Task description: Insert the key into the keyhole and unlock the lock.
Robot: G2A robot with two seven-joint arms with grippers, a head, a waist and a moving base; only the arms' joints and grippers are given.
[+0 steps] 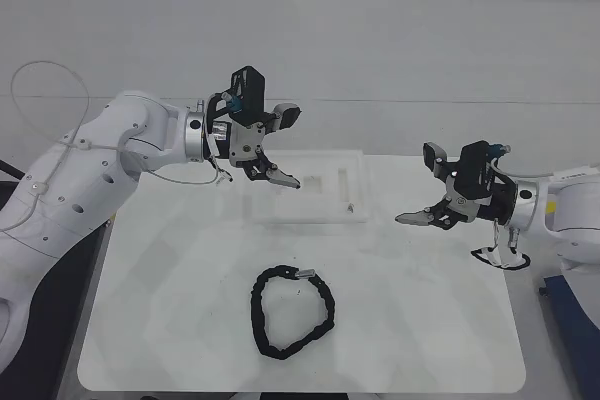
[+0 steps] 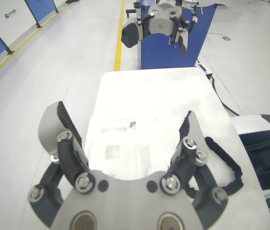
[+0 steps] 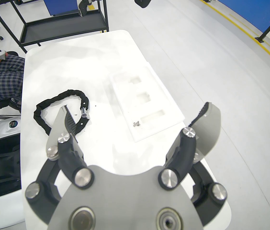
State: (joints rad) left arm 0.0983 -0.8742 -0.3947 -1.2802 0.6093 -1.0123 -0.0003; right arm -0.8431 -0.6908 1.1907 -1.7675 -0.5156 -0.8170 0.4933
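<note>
Nearest, the black chain lock [image 1: 256, 315] lies looped on the table [image 1: 160, 340]. Its silver barrel [image 3: 84, 111] is plain in the right wrist view, while in the left wrist view a finger [image 2: 192, 130] crosses the chain. Farther back, the key [image 1: 350, 208] rests on the foam tray [image 1: 280, 205] beside a cut-out [image 3: 152, 116]. Over the tray's left end the left gripper [image 2: 124, 107] hangs wide. To the key's right, the right gripper [image 3: 136, 105] gapes wide too.

chain lock [image 3: 71, 93]: 1 | key [image 3: 136, 123]: 1 | foam tray [image 3: 123, 96]: 1 | table [image 1: 180, 300]: 1 | end effectors [image 2: 124, 108] [image 3: 135, 106]: 2
</note>
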